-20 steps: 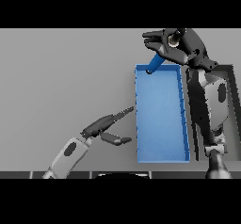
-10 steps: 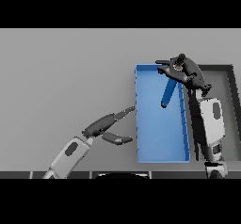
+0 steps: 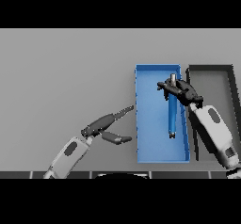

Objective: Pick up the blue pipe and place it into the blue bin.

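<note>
Blue pipe (image 3: 172, 111) is lengthwise over the blue bin's floor, w/ its upper end under the right hand (image 3: 178, 89), fingers curled over it; can't tell if they grip. Dark tray (image 3: 228, 77) just right of bin. Left hand (image 3: 104, 125) off to bin's left, fingers straight, thumb spread, touching nothing.

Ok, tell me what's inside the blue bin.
The only object to report for the blue bin is the blue pipe, lengthwise over its floor, w/ the right hand curled over the pipe's upper end; can't tell if the fingers grip, or if the pipe is held up or resting in the bin. That hand hides part of the pipe and the bin floor beneath.
</note>
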Motion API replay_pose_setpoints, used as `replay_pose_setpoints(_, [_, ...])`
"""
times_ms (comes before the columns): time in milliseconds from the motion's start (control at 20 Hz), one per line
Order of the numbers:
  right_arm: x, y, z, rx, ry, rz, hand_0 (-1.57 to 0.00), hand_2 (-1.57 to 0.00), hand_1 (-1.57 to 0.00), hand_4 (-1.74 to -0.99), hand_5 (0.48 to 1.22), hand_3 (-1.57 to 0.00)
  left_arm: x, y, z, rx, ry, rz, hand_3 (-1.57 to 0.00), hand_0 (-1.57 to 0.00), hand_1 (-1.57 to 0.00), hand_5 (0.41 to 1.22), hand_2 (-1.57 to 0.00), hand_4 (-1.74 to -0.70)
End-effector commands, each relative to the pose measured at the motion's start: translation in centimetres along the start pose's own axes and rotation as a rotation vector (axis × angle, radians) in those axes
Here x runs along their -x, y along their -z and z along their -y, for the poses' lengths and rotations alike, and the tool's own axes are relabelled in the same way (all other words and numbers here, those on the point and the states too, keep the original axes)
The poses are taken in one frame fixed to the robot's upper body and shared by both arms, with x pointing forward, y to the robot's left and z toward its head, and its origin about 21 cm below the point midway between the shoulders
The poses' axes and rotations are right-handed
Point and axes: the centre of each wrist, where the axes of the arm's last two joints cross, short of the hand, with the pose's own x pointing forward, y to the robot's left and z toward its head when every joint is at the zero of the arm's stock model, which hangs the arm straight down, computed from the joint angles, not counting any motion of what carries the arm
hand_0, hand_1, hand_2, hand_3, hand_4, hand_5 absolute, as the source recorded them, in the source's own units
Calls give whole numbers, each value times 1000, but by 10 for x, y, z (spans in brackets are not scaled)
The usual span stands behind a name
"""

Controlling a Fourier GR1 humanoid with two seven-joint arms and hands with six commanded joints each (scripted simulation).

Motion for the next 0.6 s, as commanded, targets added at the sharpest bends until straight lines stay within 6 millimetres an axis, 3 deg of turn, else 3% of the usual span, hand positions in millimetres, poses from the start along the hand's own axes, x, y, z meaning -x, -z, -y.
replay_pose_setpoints(0, [2, 2, -2, 14, 18, -31, -836, -712, -746, -1392, 1176, -574, -1, -1, 1, 2, 3, 15, 1, 1, 1, 453, 1, -885])
replay_pose_setpoints(100, [4, 3, -7, -17, -24, -74, -534, -456, -477, -1285, 1141, -367, 1, -5, -1, 3, -1, 6, 1, 1, 1, 453, 1, -888])
replay_pose_setpoints(200, [7, 4, -6, -19, -73, -123, -342, -291, -305, -1208, 1028, -234, -1, -2, 0, 0, -1, -1, 1, 1, 1, 452, 1, -891])
replay_pose_setpoints(400, [16, 6, -10, -9, -219, -157, -139, -119, -124, -1131, 857, -95, 1, -3, 1, -2, -2, 5, 1, 1, 1, 450, 1, -897])
replay_pose_setpoints(550, [21, 11, -9, 23, -311, -176, -71, -60, -63, -1125, 764, -48, 1, -1, 2, -4, -7, 6, 1, 1, 1, 455, 1, -905])
